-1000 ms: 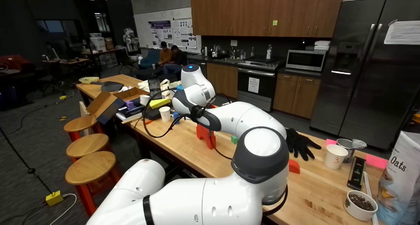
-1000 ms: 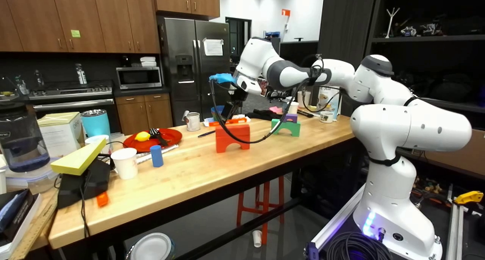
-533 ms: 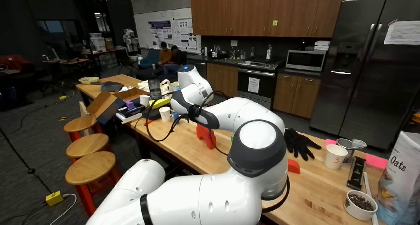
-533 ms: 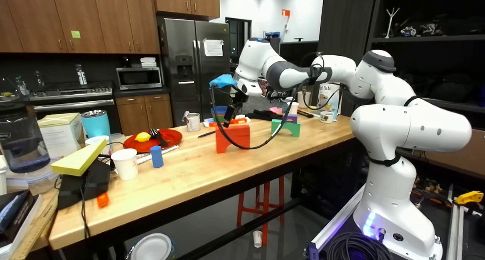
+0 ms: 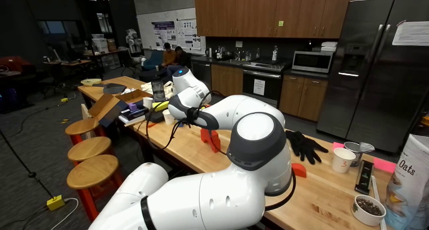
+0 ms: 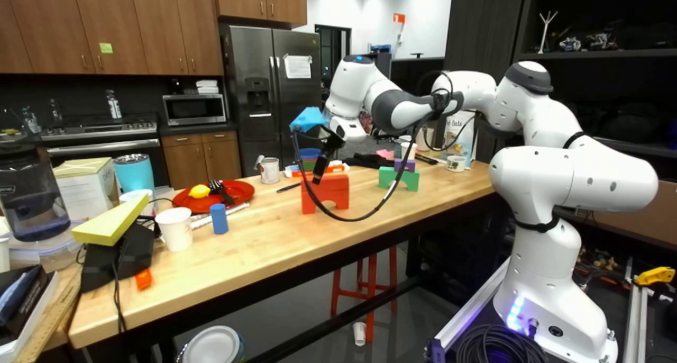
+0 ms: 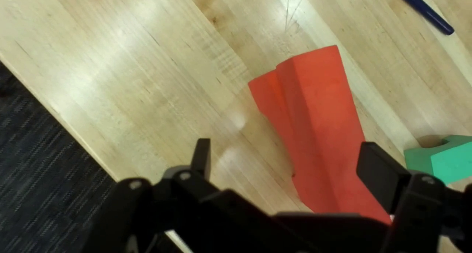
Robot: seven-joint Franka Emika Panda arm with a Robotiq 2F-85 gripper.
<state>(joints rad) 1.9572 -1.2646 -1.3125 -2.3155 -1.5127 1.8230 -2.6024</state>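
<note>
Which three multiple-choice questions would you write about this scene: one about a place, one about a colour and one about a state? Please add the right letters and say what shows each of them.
1. Where is the yellow lemon-shaped thing?
A) On the red plate
B) Beside the red plate
C) Under the red plate

2. What colour is the arch block nearest to the gripper?
A) Blue
B) Yellow
C) Red

3. How does the gripper stand?
A) Shut on the arch block
B) Open, holding nothing
C) Shut, holding nothing

Right letters:
1: A, since an exterior view shows the plate's surface around it.
2: C, since its red faces show in both exterior views and the wrist view.
3: B, since the wrist view shows the fingers wide apart, with nothing gripped.
</note>
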